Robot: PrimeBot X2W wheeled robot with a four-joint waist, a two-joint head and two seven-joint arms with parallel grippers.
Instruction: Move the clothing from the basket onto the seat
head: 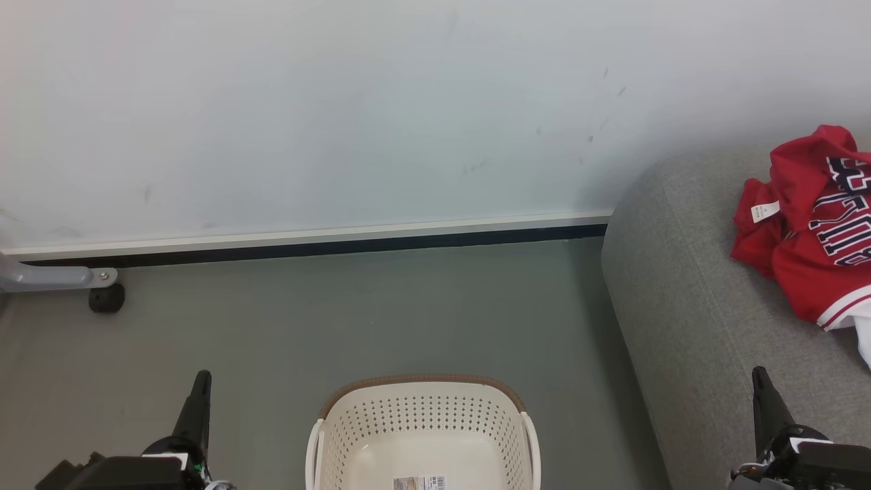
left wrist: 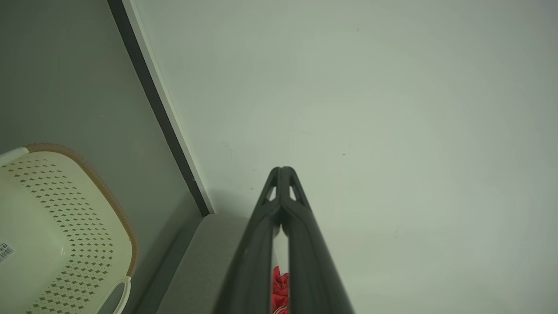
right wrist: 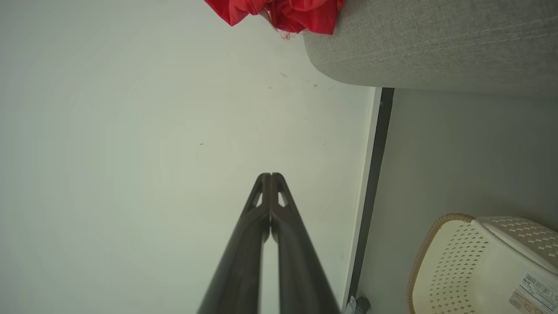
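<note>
The clothing, red with white trim and dark outlined lettering, lies on the grey seat at the right. The cream perforated basket with a brown rim stands on the floor at bottom centre, and the part of its inside that shows holds only a label. My left gripper is at the lower left, shut and holding nothing. Low on the right, over the seat's front, my right gripper is shut and holding nothing. In the wrist views each gripper points at the wall with tips together. A strip of clothing shows between the left fingers.
A pale wall with a white and black skirting runs across behind the grey floor. A grey metal leg with a black caster stands at the far left by the wall. The basket lies between my two arms.
</note>
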